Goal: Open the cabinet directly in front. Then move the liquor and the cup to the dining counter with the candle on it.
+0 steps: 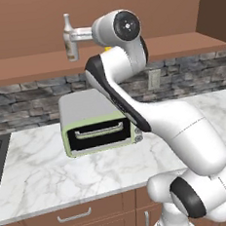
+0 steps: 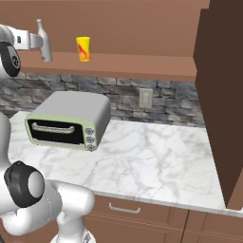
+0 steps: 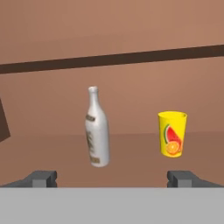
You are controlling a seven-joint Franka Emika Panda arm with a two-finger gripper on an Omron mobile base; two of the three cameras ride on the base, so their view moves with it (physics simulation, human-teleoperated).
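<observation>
Cabinet [image 2: 216, 95] stands open; liquor [image 3: 97, 129] and cup [image 3: 172, 133] sit upright on its lower shelf [image 2: 142, 64], cup well apart to the bottle's right in the hand view. End effector [image 3: 113, 178] is spread wide, holding nothing, level with the shelf; the 2 fingertips [image 3: 41, 178] bracket only the bottle, the cup in line with the right one. The bottle lies straight ahead, slightly left of centre, long axis vertical and crosswise to the approach, so a forward advance shifted left should likely straddle its body.

Open gap on the cabinet [image 2: 142, 64] floor between the liquor [image 3: 96, 129] and the cup [image 3: 172, 133]; inner shelf overhead; swung-out door [image 2: 220, 95] bounding the right.
</observation>
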